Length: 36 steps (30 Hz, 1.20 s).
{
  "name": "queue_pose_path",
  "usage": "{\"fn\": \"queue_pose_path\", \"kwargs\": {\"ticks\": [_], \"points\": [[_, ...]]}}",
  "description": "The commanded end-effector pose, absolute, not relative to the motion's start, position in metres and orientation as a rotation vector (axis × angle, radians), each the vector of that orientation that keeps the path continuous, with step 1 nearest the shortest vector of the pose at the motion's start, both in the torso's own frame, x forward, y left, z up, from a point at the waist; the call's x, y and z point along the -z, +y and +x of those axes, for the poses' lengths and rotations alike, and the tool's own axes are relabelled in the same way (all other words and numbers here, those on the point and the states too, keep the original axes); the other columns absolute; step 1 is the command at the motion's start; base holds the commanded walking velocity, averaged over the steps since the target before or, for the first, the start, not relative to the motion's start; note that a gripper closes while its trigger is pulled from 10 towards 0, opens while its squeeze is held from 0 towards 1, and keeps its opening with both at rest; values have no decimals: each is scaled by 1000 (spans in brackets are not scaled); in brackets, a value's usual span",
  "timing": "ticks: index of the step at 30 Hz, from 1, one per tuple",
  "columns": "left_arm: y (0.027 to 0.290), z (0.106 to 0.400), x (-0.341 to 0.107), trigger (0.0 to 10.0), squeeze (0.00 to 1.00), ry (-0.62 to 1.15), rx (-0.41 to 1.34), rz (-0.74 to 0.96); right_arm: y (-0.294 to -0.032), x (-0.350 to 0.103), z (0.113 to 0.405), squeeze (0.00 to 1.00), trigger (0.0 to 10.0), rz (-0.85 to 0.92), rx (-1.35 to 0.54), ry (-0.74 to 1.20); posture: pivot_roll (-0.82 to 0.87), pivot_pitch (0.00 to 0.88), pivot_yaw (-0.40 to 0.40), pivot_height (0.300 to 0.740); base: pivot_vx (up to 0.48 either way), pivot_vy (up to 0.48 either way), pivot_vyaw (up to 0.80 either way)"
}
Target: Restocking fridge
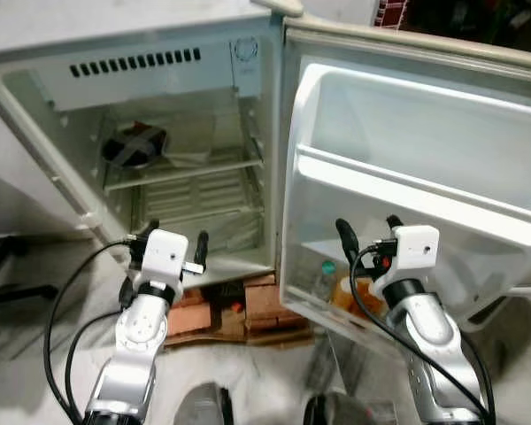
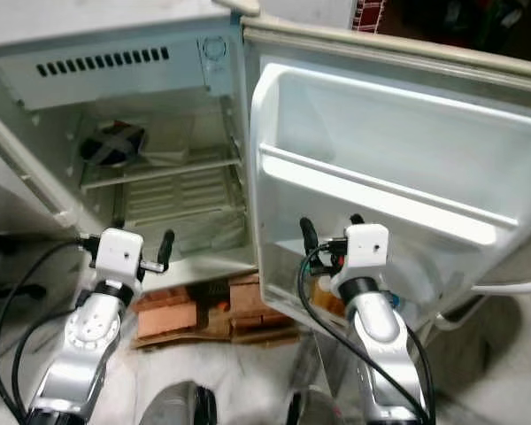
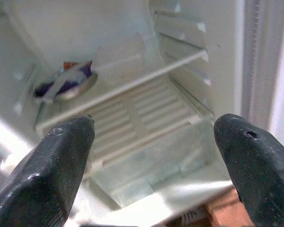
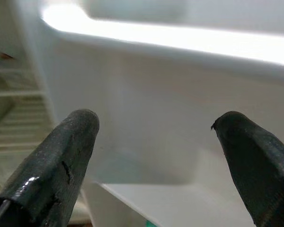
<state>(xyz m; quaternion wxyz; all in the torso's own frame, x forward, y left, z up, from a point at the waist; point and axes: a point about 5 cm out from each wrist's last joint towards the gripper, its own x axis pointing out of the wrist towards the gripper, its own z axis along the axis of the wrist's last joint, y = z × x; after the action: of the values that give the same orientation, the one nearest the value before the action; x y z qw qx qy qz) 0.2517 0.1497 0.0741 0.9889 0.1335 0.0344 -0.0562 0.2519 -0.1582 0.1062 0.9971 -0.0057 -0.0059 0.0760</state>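
1. White small fridge [image 1: 35, 97] sits on the floor with its door [image 1: 513, 133] swung wide open toward 3 o'clock; the cavity is at 11 o'clock in the head views.
2. Upper solid shelf [image 1: 181, 170] carries a round dark dish [image 1: 133, 145] covered with a crossed purple-and-white wrap, toward the back at 10 o'clock.
3. A clear folded plastic item [image 3: 118, 59] lies just beside the dish on the same shelf.
4. Lower slatted shelf [image 1: 199, 199] sits under it, over a clear drawer cover [image 3: 151, 161].
5. Left hand [image 1: 175, 241] hovers at the fridge's bottom lip, at 7 o'clock of the cavity, fingers [image 3: 57, 161] spread apart, holding nothing, aimed at the shelves.
6. Right hand [image 1: 369, 228] is up against the door's inner liner at 5 o'clock, fingers [image 4: 61, 156] spread wide, nothing between them.
7. Door's upper rail [image 1: 407, 190] runs across, just above the right hand.
8. Bottom door bin [image 1: 311, 305] holds a bottle with a teal cap [image 1: 327, 266] and an orange item [image 1: 354, 295] beside it, partly hidden behind the right hand's wrist.
9. Brown bricks or blocks [image 1: 248, 305] lie on the floor beneath the fridge front, between the two arms.
10. Black cables [image 1: 71, 301] loop off both wrists.
11. Floor [image 1: 26, 354] is pale, mottled.
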Motion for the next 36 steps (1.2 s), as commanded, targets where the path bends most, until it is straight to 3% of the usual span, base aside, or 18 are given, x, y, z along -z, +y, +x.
{"fn": "queue_pose_path", "kwargs": {"ticks": [1, 10, 25, 36], "points": [[149, 251, -73, 10000, 0, 72, 115, 278, -155, -107, 250, 0, 10000, -24, -178, -21, -13, 40, 30, 740, -345, 0, 0], [148, 257, -74, 10000, 0, 69, 117, 283, -156, -103, 247, 0, 10000, -34, -169, -6, -22, 25, 34, 740, -312, 0, 0], [143, 259, -73, 10000, 0, 76, 146, 288, -167, -109, 258, 0, 10000, -8, -100, -31, -32, 21, 35, 740, 0, 0, 0], [142, 260, -71, 10000, 0, 84, 149, 298, -159, -111, 259, 0, 10000, 45, -143, -49, -35, 22, 36, 740, 0, -447, 0]]}}
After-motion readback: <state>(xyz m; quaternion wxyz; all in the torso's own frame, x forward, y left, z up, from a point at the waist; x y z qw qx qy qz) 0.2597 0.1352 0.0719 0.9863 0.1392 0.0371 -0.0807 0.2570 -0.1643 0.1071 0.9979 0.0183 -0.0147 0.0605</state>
